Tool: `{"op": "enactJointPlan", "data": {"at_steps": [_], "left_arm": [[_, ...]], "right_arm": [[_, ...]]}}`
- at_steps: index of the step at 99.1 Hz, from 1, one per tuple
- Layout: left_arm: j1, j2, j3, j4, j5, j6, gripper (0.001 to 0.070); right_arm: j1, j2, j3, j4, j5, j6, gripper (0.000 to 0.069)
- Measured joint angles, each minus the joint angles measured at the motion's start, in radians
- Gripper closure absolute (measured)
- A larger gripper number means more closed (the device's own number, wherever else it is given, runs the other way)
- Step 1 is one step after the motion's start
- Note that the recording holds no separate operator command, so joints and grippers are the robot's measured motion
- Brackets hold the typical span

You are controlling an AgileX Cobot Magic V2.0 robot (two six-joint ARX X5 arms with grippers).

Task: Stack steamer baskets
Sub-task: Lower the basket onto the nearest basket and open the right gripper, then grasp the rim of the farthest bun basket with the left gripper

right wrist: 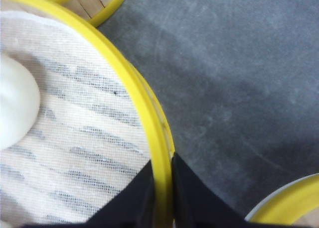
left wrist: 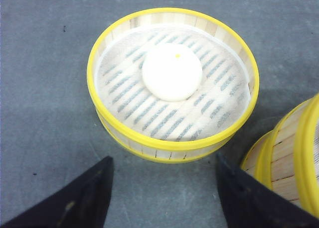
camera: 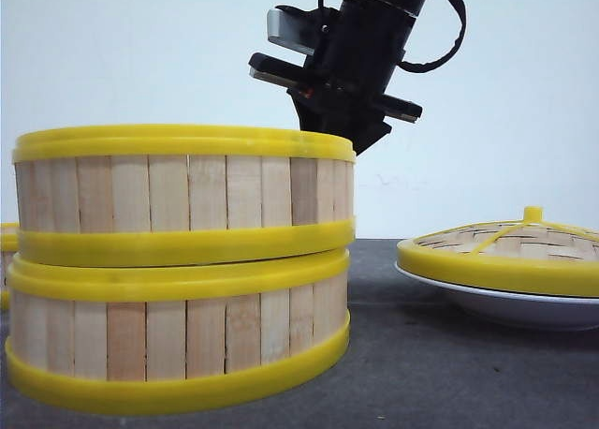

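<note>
Right claw (right wrist: 162, 188) on top basket (camera: 182, 197) rim

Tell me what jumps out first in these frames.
Two steamer baskets stacked one on the other fill the left foreground of the front view, with the right gripper pinching the top basket's yellow rim. A third basket sits alone on the grey table, holding a white bun on a mesh liner, the left gripper open beside it. A woven lid rests on a white plate at right.
</note>
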Motion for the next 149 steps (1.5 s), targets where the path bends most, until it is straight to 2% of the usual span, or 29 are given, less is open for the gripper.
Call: {"op": "enactJointPlan", "data": {"at_steps": [59, 60, 71, 86, 98, 124, 142, 149], "left_arm": [[0.000, 0.000, 0.000, 0.000, 0.000, 0.000, 0.0322], [0.013, 0.010, 0.003, 0.053, -0.029, -0.006, 0.0322], [0.053, 0.068, 0.032, 0.077, -0.079, -0.012, 0.0322], [0.107, 0.200, 0.107, 0.097, -0.080, -0.023, 0.0322], [0.126, 0.332, 0.158, 0.120, -0.080, -0.027, 0.0322], [0.130, 0.623, 0.237, 0.147, -0.079, -0.027, 0.0322], [0.130, 0.745, 0.253, 0.194, -0.079, -0.031, 0.0325], [0.130, 0.775, 0.262, 0.195, -0.079, -0.035, 0.0364]], "right_arm": [[0.012, 0.000, 0.000, -0.005, 0.005, 0.002, 0.0669], [0.017, -0.014, 0.000, -0.026, 0.067, 0.011, 0.0348], [0.017, -0.077, 0.000, -0.038, 0.043, 0.011, 0.0345], [0.016, -0.208, 0.000, -0.078, 0.029, 0.011, 0.0345], [-0.006, -0.312, 0.000, -0.170, 0.032, 0.011, 0.0345], [-0.106, -0.507, 0.000, -0.380, 0.180, 0.011, 0.0345], [-0.209, -0.592, 0.000, -0.504, 0.207, 0.011, 0.0345], [-0.242, -0.624, 0.000, -0.534, 0.210, 0.011, 0.0345]]}}
